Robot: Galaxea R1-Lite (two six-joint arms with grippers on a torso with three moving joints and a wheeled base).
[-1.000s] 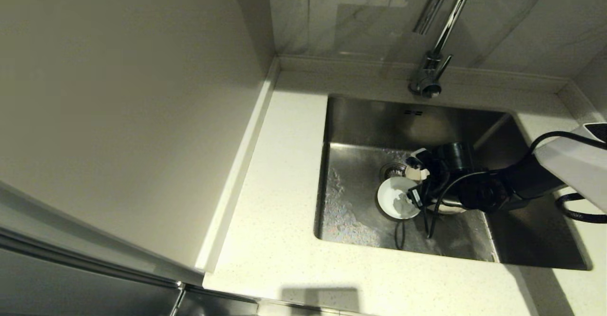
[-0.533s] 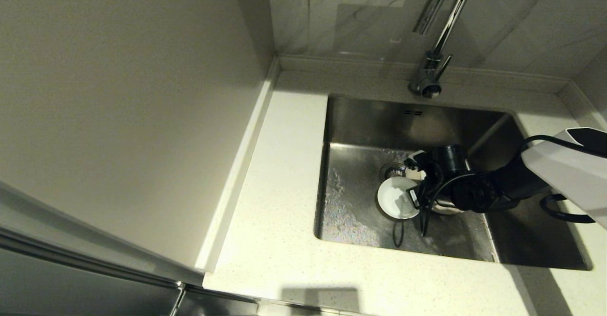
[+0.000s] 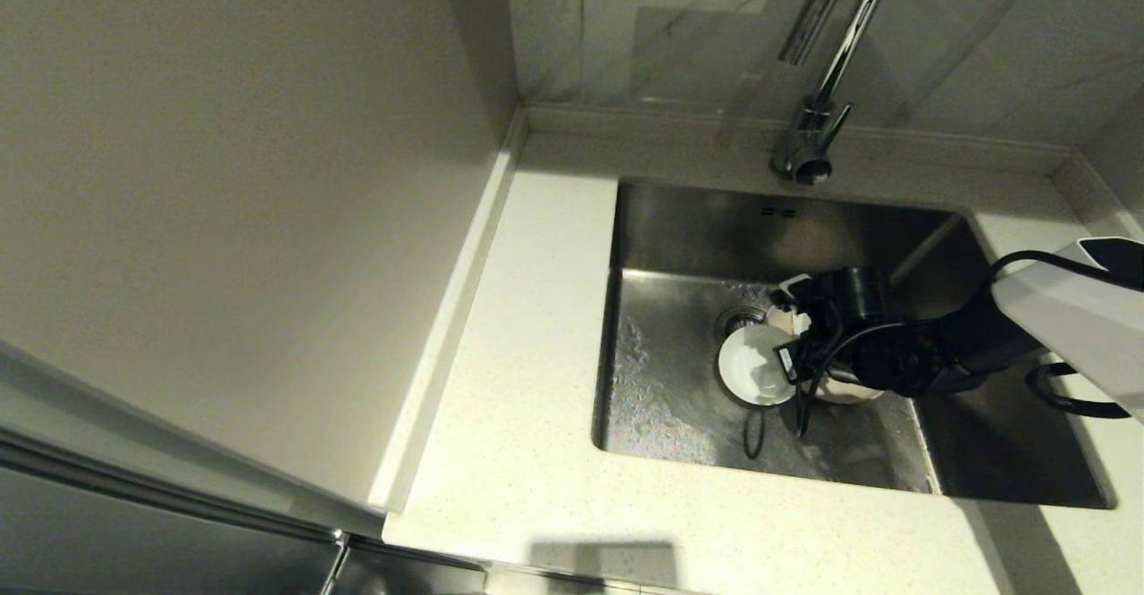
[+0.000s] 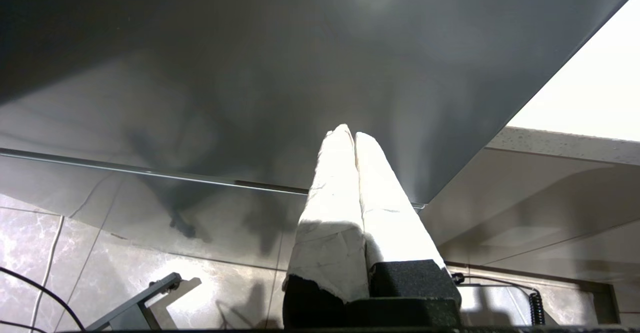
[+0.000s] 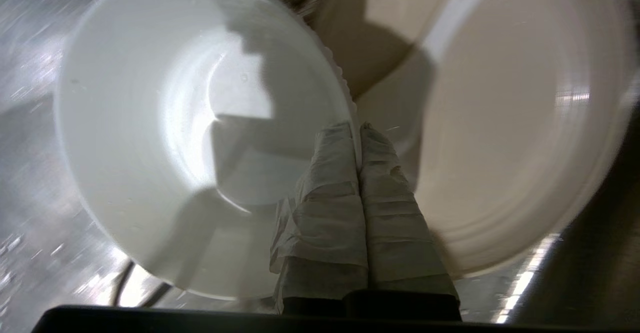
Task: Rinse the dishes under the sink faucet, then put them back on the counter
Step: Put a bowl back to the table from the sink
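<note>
Nearest the robot, a pale off-white, finely speckled stone counter [image 3: 536,452] is recorded with no dish on its visible part, so the return step is judged not yet begun. Below the worktop edge, out of the head view, the left gripper [image 4: 354,135] is held parked before a dark cabinet front, its two white-wrapped fingers pressed together on nothing. Past the counter edge, a square, deep stainless-steel sink [image 3: 679,238] is entered, its floor glistening as if wetted. On that floor a smaller white round bowl [image 3: 752,367] is found, tilted, its rim pinched between the closed white-wrapped fingers of the right gripper [image 5: 359,132], one finger set inside the wall and one outside. Just beside it and partly under it, a round cream shallow plate [image 5: 505,123] is lying, touched by the bowl's rim as far as can be told. A small white soup spoon is made out lying on the cream plate. Beyond the bowl, a round metal drain strainer [image 3: 740,319] is noted, close to the bowl's far edge. Farthest, a tall, shiny chrome gooseneck faucet [image 3: 818,104] is standing at the back rim; no running stream is discernible. Progress is judged early: the bowl is gripped but not yet carried out, and plate and spoon remain.
</note>
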